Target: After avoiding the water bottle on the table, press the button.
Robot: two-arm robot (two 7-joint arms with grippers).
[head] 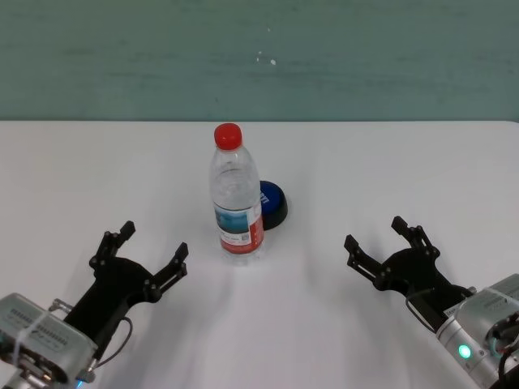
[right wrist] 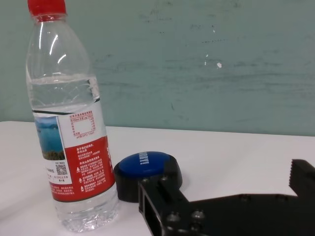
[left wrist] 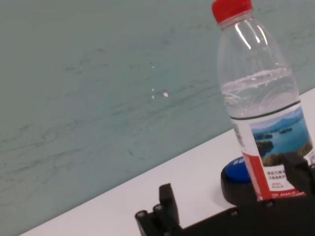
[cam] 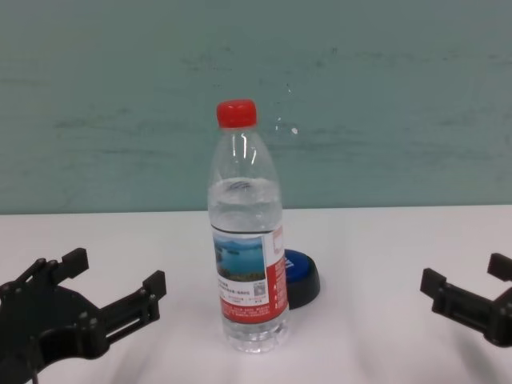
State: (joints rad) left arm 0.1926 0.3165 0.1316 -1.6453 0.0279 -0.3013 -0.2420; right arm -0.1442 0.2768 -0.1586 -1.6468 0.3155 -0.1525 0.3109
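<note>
The water bottle (head: pixel 236 193) stands upright mid-table (head: pixel 389 162), the button (head: pixel 272 203) just behind it to the right. Bare tabletop separates it from both claws: left gripper (head: pixel 148 250) and right gripper (head: pixel 378 237), fingers apart, empty. The right wrist view shows the button's full dome.

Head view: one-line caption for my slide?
Water bottle stands before the button; open left gripper and right gripper flank them.

The water bottle (head: pixel 236 198) stands upright just in front of the button (head: pixel 272 203), blocking a straight approach from the near side. The button's right and far sides are open counter (head: pixel 405 162). The right end effector (head: pixel 383 241), fingers spread, has bare counter between itself and the button.
</note>
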